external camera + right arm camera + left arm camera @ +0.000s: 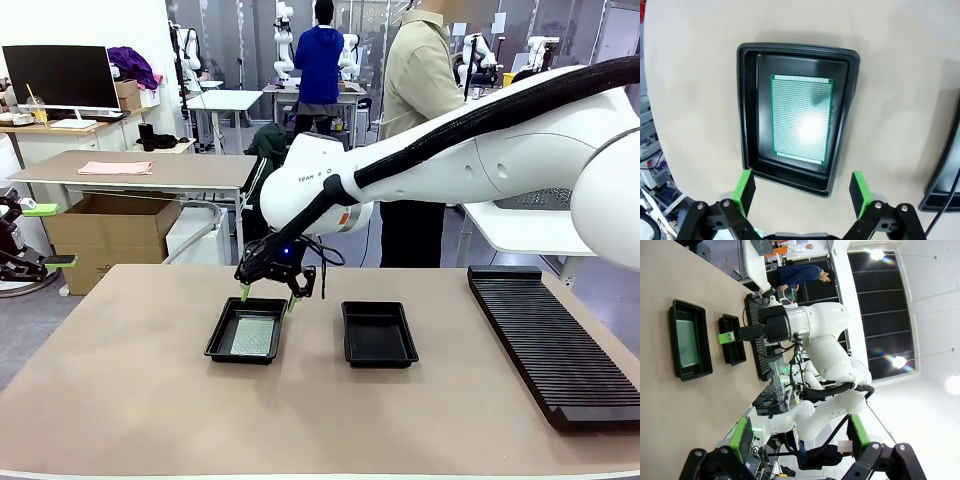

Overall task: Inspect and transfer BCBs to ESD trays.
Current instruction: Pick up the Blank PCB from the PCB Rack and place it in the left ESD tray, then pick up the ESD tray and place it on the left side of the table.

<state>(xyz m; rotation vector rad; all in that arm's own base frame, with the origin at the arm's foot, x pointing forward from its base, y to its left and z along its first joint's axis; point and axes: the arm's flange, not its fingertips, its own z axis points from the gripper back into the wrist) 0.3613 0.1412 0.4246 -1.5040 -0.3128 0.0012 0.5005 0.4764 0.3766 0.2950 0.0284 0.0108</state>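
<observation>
A: Where does the BCB (802, 118) lie against the right jaws?

B: Flat on the floor of the left ESD tray (216, 338), with a strip of black floor showing along each of its sides; the right jaws hang above that tray's far rim, spread wide, with nothing between the green pads (745, 186); the board sits below them and apart, untouched.

A: And the left jaws?

B: Wide as well; their pads (742, 440) stand well apart and hold nothing.

A: Edges and room?

B: Bare tabletop (130, 400) runs along the left tray's near and left sides; the second ESD tray (378, 335) stands just beside it on the right, with a gap between the rims; the ribbed rack (550, 345) lies well apart, near the right edge; a person (420, 110) stands at the far side.

A: What does each view add?

B: The right wrist view gives the board's fine dotted grid and a bright glare patch; the front view gives the jaws' height over the rim; the left wrist view takes in both trays, the rack and the right arm (815, 330) from the side.
</observation>
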